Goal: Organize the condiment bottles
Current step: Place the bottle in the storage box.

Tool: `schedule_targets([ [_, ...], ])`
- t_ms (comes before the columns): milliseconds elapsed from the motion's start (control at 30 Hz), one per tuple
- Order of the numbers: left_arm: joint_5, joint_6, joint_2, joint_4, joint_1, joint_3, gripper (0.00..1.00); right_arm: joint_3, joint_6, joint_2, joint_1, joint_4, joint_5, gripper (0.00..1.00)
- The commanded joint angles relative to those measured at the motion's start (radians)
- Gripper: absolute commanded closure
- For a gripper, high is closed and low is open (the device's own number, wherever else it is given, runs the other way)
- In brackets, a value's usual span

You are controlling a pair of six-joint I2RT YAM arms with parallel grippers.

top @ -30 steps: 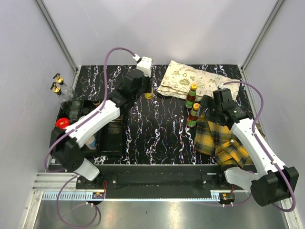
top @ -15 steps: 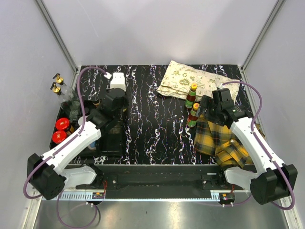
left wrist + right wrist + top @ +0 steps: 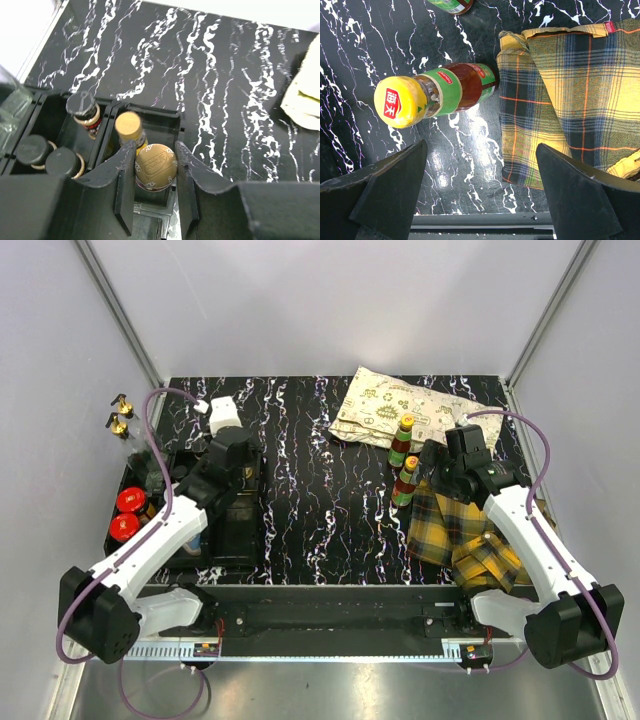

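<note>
The left gripper [image 3: 155,152] squeezed the gold-capped bottle [image 3: 156,166], low in the middle of its view, over a black tray [image 3: 150,111] pocket; I think it had to go straight down slowly before letting go.

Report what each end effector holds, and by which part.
Left end effector: gold-capped bottle, gripped at its cap. Right end effector: open, holding nothing.

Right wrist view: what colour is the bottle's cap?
Yellow cap with a red label, clearest in right wrist view.
</note>
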Motion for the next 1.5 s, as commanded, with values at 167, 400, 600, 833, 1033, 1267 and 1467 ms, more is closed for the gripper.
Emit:
schedule_targets([
  [167,-0.040,-0.117,0.018,0.121,0.020,-0.100,1.00,0.018,0.004,-0.014,-0.006,0.022,-0.016,0.00],
  [400,-0.009,-0.142,0.053,0.158,0.027,-0.144,1.00,0.026,-0.008,-0.037,-0.005,0.038,-0.047,0.00],
  [600,-0.005,-0.167,0.095,0.163,0.035,-0.154,1.00,0.020,-0.025,-0.064,-0.006,0.067,-0.083,0.00],
  [833,-0.003,-0.188,0.106,0.160,0.038,-0.177,0.82,0.009,-0.039,-0.088,-0.005,0.114,-0.154,0.00],
  [1033,0.003,-0.191,0.107,0.150,0.038,-0.184,0.56,0.015,-0.060,-0.088,-0.006,0.119,-0.171,0.00],
  [1267,0.008,-0.181,0.080,0.138,0.038,-0.178,0.26,0.036,-0.096,-0.079,-0.005,0.122,-0.178,0.00],
  [1467,0.020,-0.139,-0.009,0.094,0.038,-0.151,0.05,0.098,-0.154,-0.033,-0.005,0.107,-0.175,0.00],
])
